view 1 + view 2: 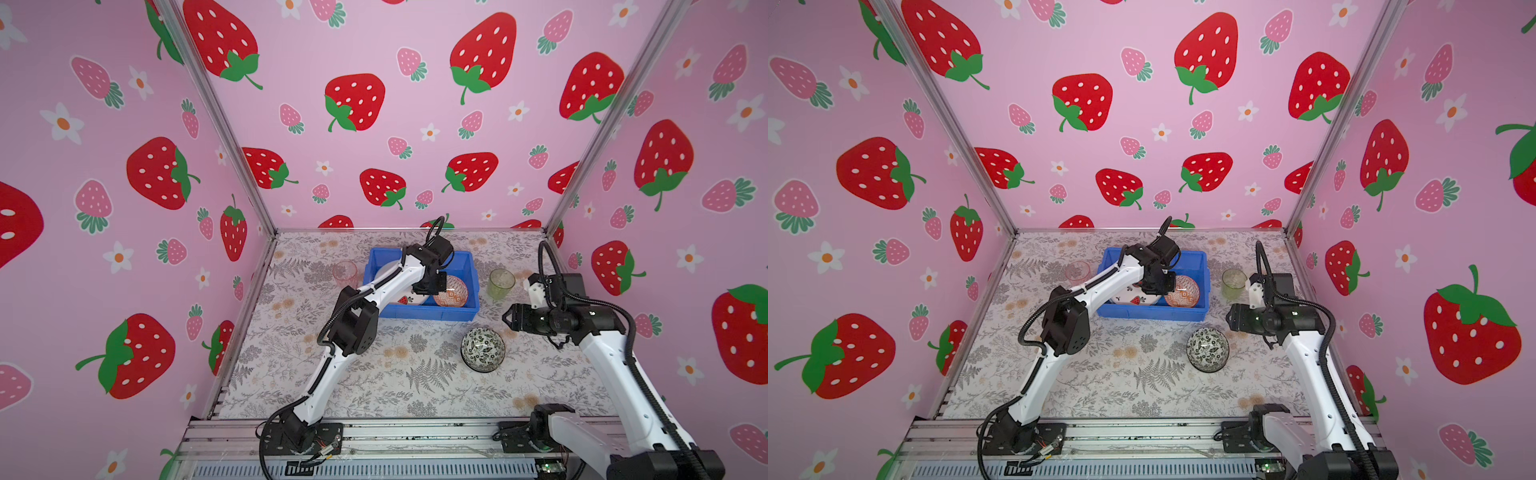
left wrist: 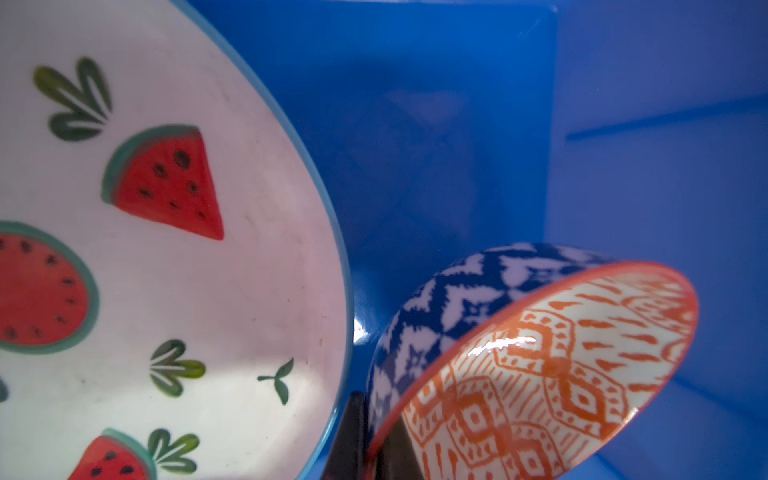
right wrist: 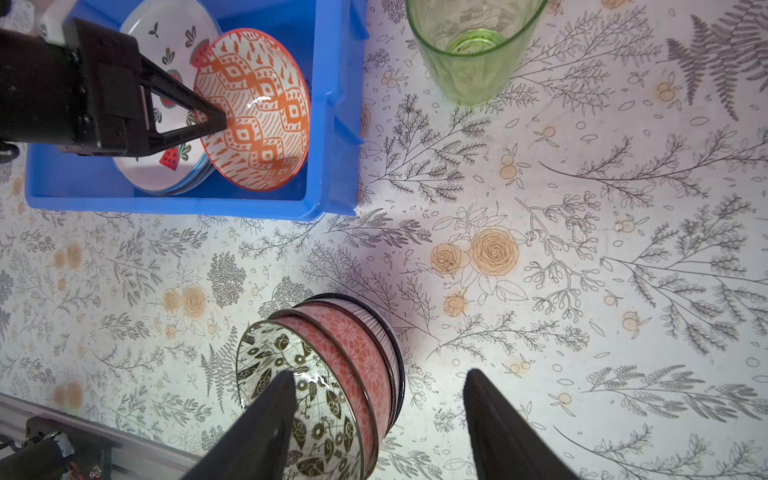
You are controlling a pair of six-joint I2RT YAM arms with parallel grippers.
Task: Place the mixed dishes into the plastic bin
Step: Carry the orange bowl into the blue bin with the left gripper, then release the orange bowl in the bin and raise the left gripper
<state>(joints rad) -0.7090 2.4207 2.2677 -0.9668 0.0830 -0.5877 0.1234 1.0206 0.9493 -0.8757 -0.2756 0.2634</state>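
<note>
— Ribbed aluminium rail is seen nearest, along the front. What is laid beyond it?
— A smooth printed sheet of grey ferns and pale roses is spread as the work surface. A stack of three nested round bowls is set on it. They are glossy, and the top one is patterned with black leaves.
— And the containers?
— The plastic bin, bright blue with a lipped rim, is placed towards the back. A glazed plate with watermelon slices is laid in it. An orange-red bowl, with a blue zigzag outside, is tilted on edge, overlapping that plate. A green translucent tumbler is stood upright just right of the bin, and a pink tumbler just left.
— How are the grippers set?
— The left gripper is clamped on the orange-red bowl's rim, one finger inside and one outside. The right gripper is held near the stack with its jaws well apart and nothing gripped; whether the stack is touched cannot be told
</note>
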